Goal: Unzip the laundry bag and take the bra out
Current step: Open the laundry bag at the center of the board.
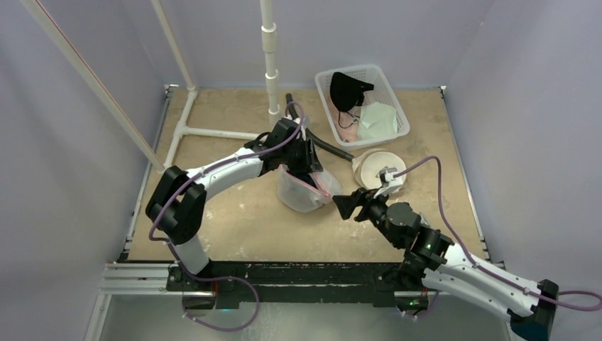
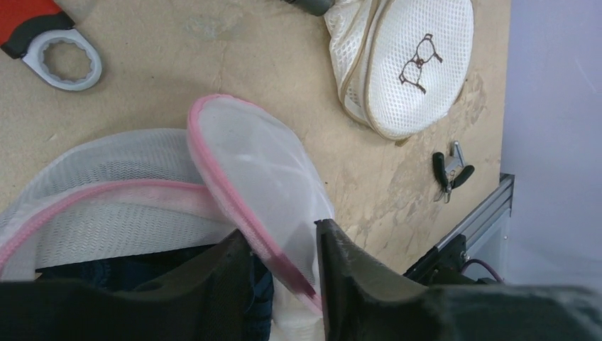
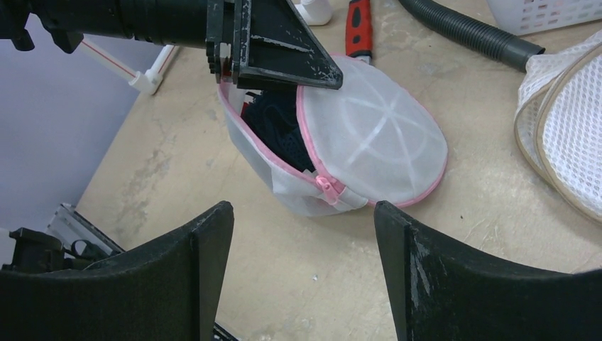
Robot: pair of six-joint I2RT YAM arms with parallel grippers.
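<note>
The right gripper (image 3: 302, 209) sits lowest in the overhead frame, its fingers spread wide with only bare tabletop (image 3: 312, 284) between them, pointed at the laundry bag (image 3: 376, 142). That pink-trimmed white mesh bag lies at the middle of the tabletop. Its round lid flap is lifted open on the side toward the left arm. The pink zipper pull (image 3: 326, 186) rests at the bag's front edge. Inside the opening shows the dark blue bra (image 3: 277, 124).

The left gripper (image 2: 280, 231) reaches over the bag's mouth, its fingers on either side of the flap's pink rim. It cannot be told whether they pinch it.

Right of centre lies a second mesh bag (image 2: 412, 64), beige-trimmed, closed, its contents hidden. Near it runs a black hose (image 3: 461, 28).

At the upper right of the overhead frame stands a white basket (image 1: 348, 69) holding a black garment (image 1: 348, 89) and a pale green item (image 1: 376, 121).
</note>
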